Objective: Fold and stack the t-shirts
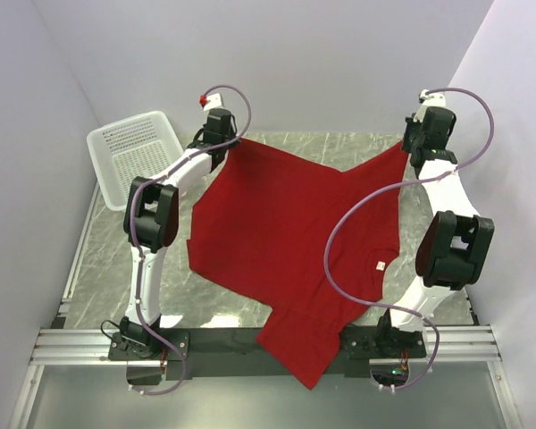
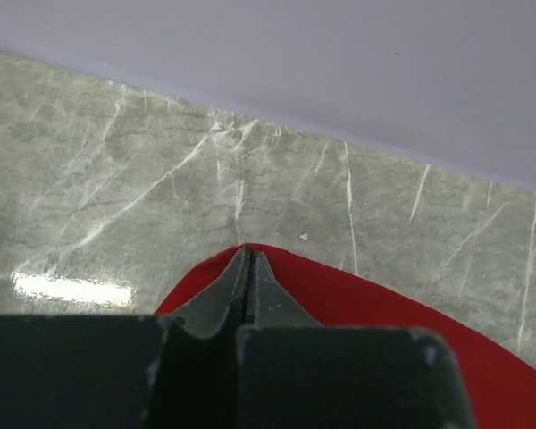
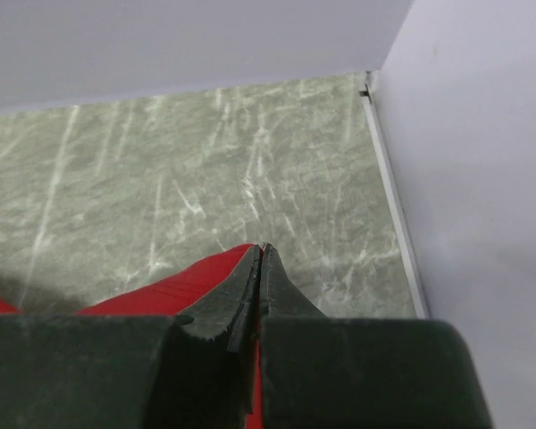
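Jaws of both arms clamp the t-shirt by its far corners; a basket sits far left.

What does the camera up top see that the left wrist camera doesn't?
Only the top view shows the whole t-shirt spread out, its white neck label, the white basket, and the right gripper pinching a far corner. Only the left wrist view shows, close up, the left gripper shut tight on the shirt's edge. Both show red cloth and the marbled table.
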